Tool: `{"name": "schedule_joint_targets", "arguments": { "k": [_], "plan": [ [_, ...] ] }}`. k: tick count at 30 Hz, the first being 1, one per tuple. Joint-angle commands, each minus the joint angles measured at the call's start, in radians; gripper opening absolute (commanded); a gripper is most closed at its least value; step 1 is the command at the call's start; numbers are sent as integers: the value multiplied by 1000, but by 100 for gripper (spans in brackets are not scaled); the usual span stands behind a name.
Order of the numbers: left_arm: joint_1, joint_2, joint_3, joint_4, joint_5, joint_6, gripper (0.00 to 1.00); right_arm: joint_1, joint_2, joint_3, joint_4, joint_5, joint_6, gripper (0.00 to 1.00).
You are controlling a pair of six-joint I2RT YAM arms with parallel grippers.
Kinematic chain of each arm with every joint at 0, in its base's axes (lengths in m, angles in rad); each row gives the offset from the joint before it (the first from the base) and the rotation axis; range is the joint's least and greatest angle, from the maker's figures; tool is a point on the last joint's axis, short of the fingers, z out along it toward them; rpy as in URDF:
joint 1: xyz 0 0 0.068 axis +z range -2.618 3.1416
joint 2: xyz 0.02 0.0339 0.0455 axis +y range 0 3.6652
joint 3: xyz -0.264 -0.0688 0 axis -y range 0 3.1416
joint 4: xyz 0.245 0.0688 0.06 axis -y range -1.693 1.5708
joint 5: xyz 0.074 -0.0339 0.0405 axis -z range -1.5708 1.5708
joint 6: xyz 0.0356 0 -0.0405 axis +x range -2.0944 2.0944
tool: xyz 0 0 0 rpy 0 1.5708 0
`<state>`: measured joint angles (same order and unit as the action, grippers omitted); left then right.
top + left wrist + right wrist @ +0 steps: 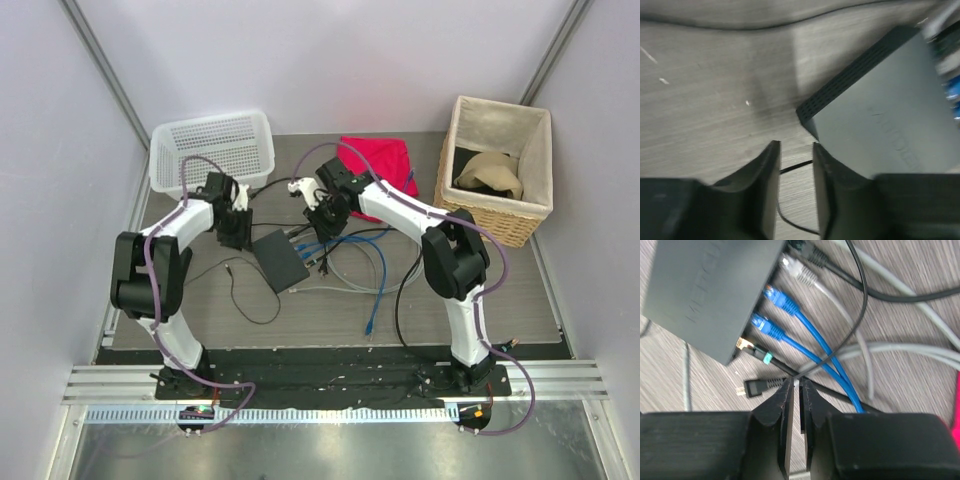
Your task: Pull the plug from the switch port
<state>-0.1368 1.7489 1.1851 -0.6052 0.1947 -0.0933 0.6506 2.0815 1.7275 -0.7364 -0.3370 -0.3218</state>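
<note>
Hovering low over the grey wood-grain worktop (pixel 500 300), the left gripper (pixel 795 146) has its matte black fingers (pixel 767 172) partly apart with nothing between them. A thin black wire (pixel 796 166) lies on the surface below the gap. Just beside its right finger is a corner of the switch (pixel 890 115), a flat, matte black box with a perforated side wall.

The right gripper (pixel 797 381) is almost closed, with only a thin slit between its fingers (pixel 780 412). A black cable (pixel 840 397) crosses right at the tips, and I cannot tell whether it is pinched. That cable leads to a black plug with a teal collar (pixel 760 354) at the nearest corner of the port edge. Next along that edge sit two blue plugs (pixel 776 296), then a pale grey plug (pixel 796 269). A loose black plug (pixel 754 387) lies on the worktop nearby.

In the top view the switch lies flat near the middle of the worktop, between the two grippers. Its long axis runs from far-left to near-right, and its port edge faces the right arm.

Behind the left arm stands a white perforated plastic basket (pixel 212 150). A red cloth (pixel 380 160) lies at the back centre, and a cloth-lined wicker basket (pixel 495 170) stands at the far right.
</note>
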Motion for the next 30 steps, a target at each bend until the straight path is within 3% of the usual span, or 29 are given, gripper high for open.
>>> {"name": "schedule_joint_targets", "arguments": {
  "k": [1,4,9,22,26,30],
  "plan": [
    [6,52,10,-5,-15,-39,28,3,-83,-25,2,61,-63,18],
    [5,113,89,-73,-37,-13,26,3,-95,-45,3,67,-65,17],
    [-6,169,107,-47,55,9,26,3,-107,-92,14,96,-82,17],
    [-83,357,344,2,-49,56,39,4,-126,-135,54,141,-62,15],
    [-83,319,358,-13,-95,87,41,-57,-75,-40,55,145,-83,14],
    [-83,245,308,-16,-101,90,43,-143,64,215,55,76,-60,8]
  ]
}}
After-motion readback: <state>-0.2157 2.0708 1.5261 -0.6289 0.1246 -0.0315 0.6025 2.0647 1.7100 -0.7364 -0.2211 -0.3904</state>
